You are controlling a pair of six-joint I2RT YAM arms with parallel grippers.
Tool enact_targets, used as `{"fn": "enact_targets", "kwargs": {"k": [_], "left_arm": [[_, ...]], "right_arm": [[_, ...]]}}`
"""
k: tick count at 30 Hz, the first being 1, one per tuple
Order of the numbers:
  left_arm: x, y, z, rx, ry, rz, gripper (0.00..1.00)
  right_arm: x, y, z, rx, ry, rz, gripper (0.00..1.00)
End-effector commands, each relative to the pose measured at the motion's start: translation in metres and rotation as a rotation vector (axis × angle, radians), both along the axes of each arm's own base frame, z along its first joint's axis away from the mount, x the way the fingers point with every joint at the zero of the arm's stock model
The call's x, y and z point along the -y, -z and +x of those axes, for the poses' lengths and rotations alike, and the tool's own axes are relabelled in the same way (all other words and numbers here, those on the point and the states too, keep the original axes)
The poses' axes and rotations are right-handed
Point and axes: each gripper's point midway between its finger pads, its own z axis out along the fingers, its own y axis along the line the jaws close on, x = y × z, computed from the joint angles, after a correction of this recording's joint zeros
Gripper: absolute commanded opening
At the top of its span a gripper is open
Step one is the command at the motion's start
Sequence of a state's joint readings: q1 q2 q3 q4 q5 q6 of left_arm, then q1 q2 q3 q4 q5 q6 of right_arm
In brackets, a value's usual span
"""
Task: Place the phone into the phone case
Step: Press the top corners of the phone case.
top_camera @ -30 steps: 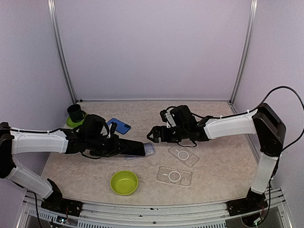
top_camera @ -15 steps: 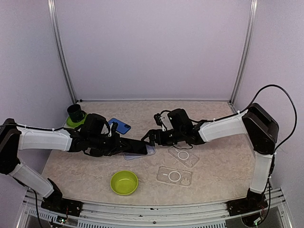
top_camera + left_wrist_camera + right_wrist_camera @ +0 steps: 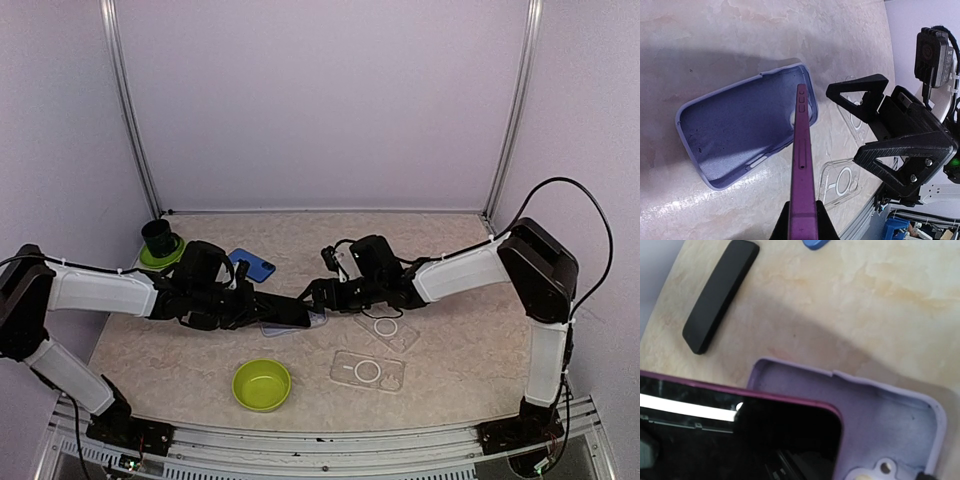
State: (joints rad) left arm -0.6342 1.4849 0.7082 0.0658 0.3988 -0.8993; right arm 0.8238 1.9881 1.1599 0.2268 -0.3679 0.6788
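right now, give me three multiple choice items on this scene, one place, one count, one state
1. Where is the phone? A) lying flat, untouched B) on edge over the lilac case C) fully seated in it
2. How many clear cases lie out? A) one B) two C) four
3. The right end effector is: A) open B) shut on the phone C) shut on a case
Answers: 1 B, the left end effector pinches it on edge above the case; 2 B, both lie beside the lilac one; 3 A, its fingers stand wide apart.
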Motion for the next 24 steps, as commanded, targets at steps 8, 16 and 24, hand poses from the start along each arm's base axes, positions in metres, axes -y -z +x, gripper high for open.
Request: {"fn": "enact_targets", "kwargs": {"k": [8,16,24], "left_arm": [[0.009,-0.014,0.016,0.048,-0.004,-0.060,0.00],[0.003,-0.018,0.022,0.080,-0.041,-0.062,0.00],[-0.001,-0.009,0.025,0.065,-0.048,-0.041,0.00]], "right_arm": [[-0.005,0.014,-0.008,-0.028,-0.028,0.003,1.00],[-0.006,0.023,-0.012,-0.047,-0.037,-0.009,1.00],[-0.010,0.025,-0.013,-0.053,-0.048,-0.013,1.00]]}}
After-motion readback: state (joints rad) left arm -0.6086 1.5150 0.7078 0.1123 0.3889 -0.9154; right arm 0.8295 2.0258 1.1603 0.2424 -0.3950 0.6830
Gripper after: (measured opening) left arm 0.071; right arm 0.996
